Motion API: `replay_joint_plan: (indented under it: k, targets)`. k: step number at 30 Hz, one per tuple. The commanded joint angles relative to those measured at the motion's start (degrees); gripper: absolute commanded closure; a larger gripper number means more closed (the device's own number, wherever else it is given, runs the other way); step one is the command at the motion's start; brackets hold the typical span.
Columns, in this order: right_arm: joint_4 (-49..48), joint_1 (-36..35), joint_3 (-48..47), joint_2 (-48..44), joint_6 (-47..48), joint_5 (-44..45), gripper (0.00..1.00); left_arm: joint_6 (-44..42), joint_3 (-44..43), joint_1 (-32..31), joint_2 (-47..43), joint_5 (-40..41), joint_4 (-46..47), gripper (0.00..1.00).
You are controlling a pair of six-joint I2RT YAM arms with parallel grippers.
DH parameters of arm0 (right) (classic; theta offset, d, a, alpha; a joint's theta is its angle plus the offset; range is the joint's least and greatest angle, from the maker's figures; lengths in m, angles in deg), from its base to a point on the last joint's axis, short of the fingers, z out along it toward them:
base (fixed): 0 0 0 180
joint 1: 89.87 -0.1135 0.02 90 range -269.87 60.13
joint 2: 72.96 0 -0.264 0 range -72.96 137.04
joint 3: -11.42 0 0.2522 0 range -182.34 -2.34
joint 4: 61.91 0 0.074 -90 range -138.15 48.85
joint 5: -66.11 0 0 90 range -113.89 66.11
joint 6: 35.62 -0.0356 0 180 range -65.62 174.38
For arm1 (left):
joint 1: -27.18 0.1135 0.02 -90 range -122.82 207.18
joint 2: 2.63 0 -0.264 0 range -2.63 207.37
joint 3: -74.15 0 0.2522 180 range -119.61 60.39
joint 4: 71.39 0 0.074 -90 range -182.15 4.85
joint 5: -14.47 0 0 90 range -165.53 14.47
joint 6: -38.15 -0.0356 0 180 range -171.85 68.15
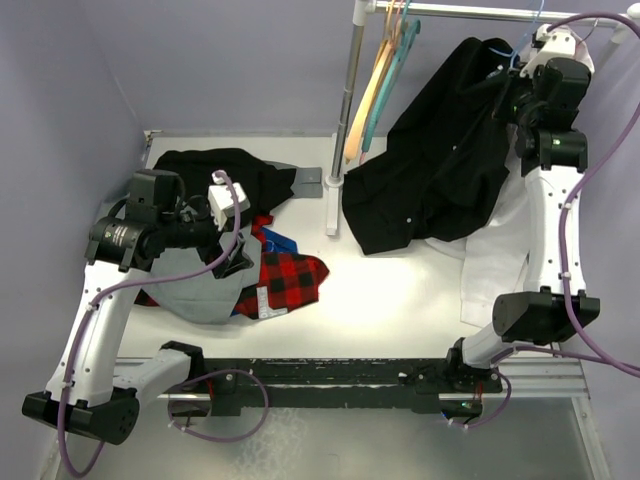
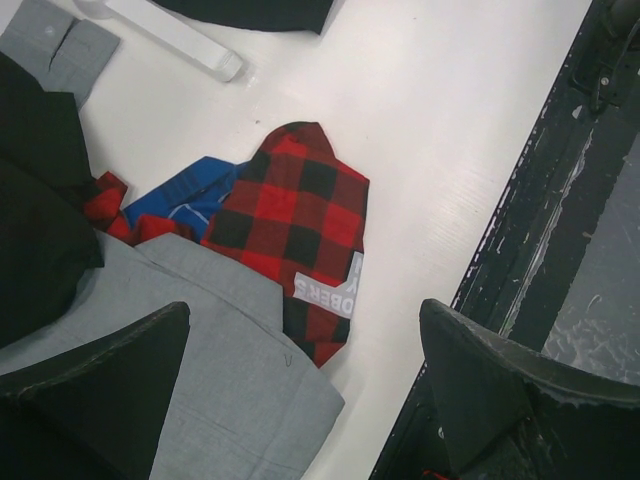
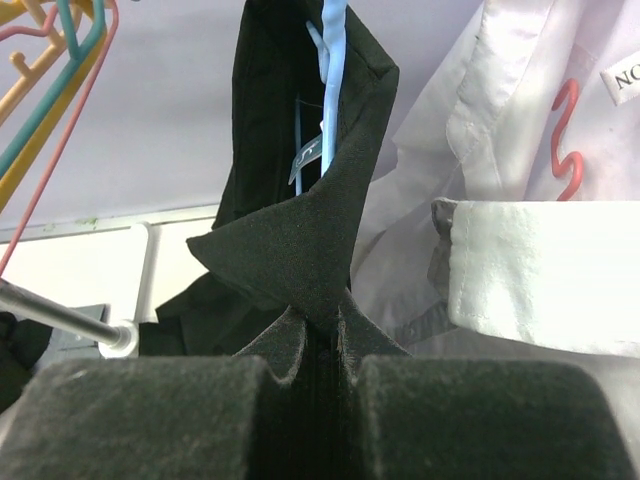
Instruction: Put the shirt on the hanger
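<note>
The black shirt (image 1: 440,150) hangs at the right end of the rail, draped down onto the table. Its collar (image 3: 310,240) is wrapped around the thin light-blue hanger (image 3: 330,70), whose hook shows in the top view (image 1: 527,38). My right gripper (image 1: 505,85) is up by the rail, and in its wrist view the gripper (image 3: 320,345) is shut on the tip of the shirt's collar. My left gripper (image 1: 235,262) is open and empty, hovering over the clothes pile at the left; it also shows in the left wrist view (image 2: 300,400).
Orange and teal hangers (image 1: 385,70) hang on the rail (image 1: 480,10) by its pole (image 1: 345,110). A white garment (image 3: 530,260) on a pink hanger (image 3: 567,130) hangs beside the shirt. A grey garment (image 2: 200,360), red-and-black plaid cloth (image 2: 290,220) and another black garment (image 1: 230,170) lie at the left.
</note>
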Motion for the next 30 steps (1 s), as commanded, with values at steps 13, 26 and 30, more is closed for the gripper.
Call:
replay_joint_plan:
  k: [13,26,30]
  targets:
    - [-4.64,2.05,5.16,-9.94,-2.4,1.98,0.03,-2.87,0.28,-0.32,0.59,-5.43,-1.3,0.01]
    - [-7.06,2.0,32.23,-36.34,-9.97,1.93,0.04,-3.72,2.18,-0.22,-0.75,-6.32,-0.92,0.01]
    - [-7.79,2.05,42.29,-43.57,-12.15,6.29,0.06,-3.81,3.01,-0.23,-1.5,-6.84,-0.68,0.01]
